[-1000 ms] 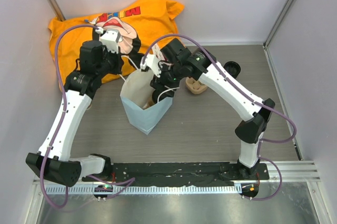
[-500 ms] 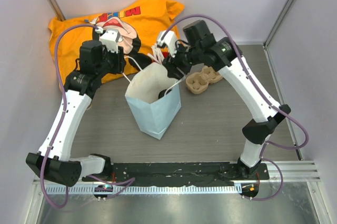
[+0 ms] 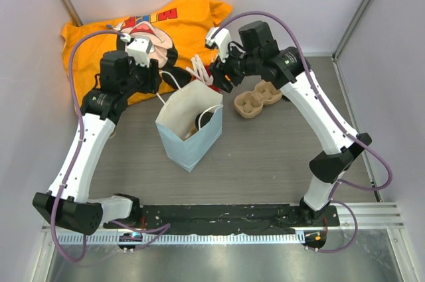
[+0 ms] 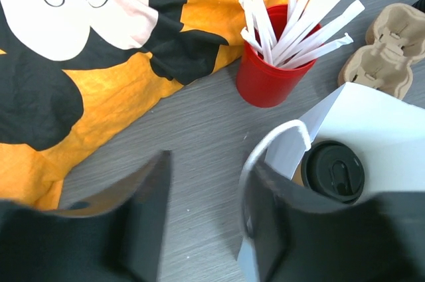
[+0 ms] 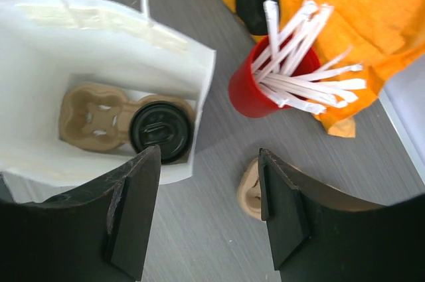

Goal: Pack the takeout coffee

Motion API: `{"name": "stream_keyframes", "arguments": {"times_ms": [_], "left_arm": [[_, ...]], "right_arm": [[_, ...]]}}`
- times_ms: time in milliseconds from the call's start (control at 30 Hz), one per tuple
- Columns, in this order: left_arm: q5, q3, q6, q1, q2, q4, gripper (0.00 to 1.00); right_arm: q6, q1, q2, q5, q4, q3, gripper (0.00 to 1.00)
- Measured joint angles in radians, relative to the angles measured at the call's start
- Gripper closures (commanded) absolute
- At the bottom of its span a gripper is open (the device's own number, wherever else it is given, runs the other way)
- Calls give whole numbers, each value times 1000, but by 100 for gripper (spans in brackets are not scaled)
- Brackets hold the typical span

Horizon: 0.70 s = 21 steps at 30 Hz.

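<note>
Coffee (image 5: 161,129): black-lidded paper cup, upright inside the bag, seated in a cardboard tray (image 5: 93,113) on the bag's floor.
Bag (image 3: 189,146): white paper, open-topped, standing mid-table.
Left end effector (image 4: 209,169): fingers spread, pinching nothing; bag handle (image 4: 265,139) loops beside one finger.
Right end effector (image 5: 209,162): fingers spread, empty, just beyond the bag's far-right rim.
Red cup (image 5: 247,93): holds white sticks, just beside the bag toward the table's far edge.
Orange cloth (image 3: 99,43): far-left corner.

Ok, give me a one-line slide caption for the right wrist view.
Open right gripper beside a white paper bag holding the takeout coffee in a pulp carrier, red cup of sticks alongside.
</note>
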Motion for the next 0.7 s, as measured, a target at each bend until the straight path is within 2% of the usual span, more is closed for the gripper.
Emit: {"name": "stream_keyframes", "arguments": {"times_ms": [300,400,433,700], "left_arm": [[4,0,10,0,0,-1,19],[4,0,13,0,0,-3,8],[4,0,13,0,0,-3,1],[100,17,44,6,0,-34,0]], "right_arm": [[64,-93,44,56,116,-4,35],[81,-124,65,57,146,-11,35],[89,-133,72,57,154,-14,35],[156,-183,110,56,254,-65,36]]}}
